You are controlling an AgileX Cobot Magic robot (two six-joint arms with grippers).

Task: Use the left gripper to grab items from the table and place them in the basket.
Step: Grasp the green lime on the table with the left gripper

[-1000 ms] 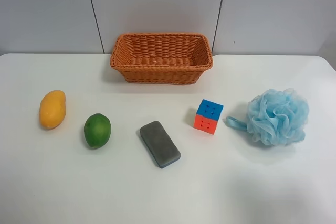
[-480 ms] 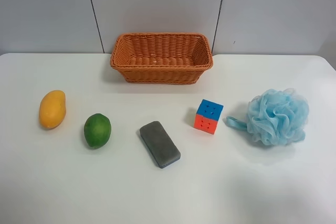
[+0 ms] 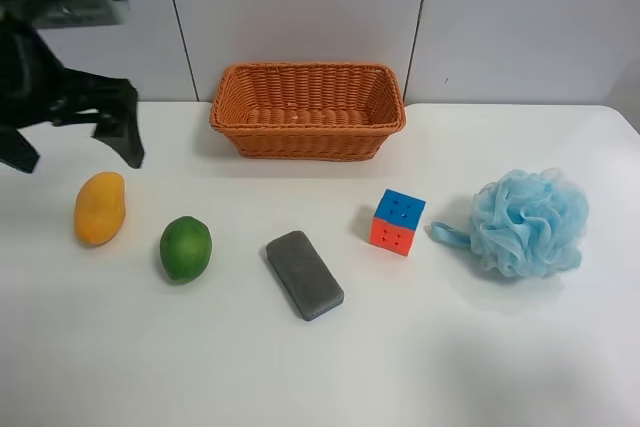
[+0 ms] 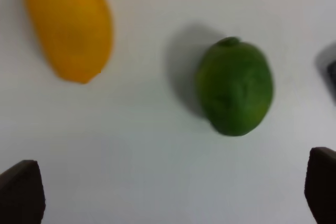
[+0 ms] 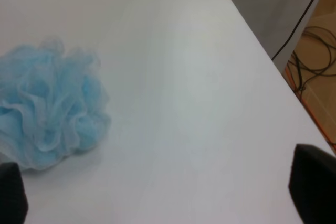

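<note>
My left gripper (image 3: 75,152) is open and empty, hanging above the white table (image 3: 450,347) just behind the yellow-orange mango (image 3: 99,208). The green fruit (image 3: 186,248), the dark grey block (image 3: 304,274), the blue-and-orange puzzle cube (image 3: 397,222) and the light blue pouf (image 3: 527,222) lie in a row on the table. The empty wicker basket (image 3: 307,112) stands at the back middle. The left wrist view shows the mango (image 4: 68,22) and the green fruit (image 4: 235,85) beyond the open gripper (image 4: 170,198). My right gripper (image 5: 163,192) is open near the pouf (image 5: 47,108).
A grey panelled wall (image 3: 300,7) rises behind the table. In the right wrist view the table edge (image 5: 273,66) drops off to a floor with cables (image 5: 315,51).
The left arm has come into the exterior high view at the upper left, above the mango. The items and the basket have not moved.
</note>
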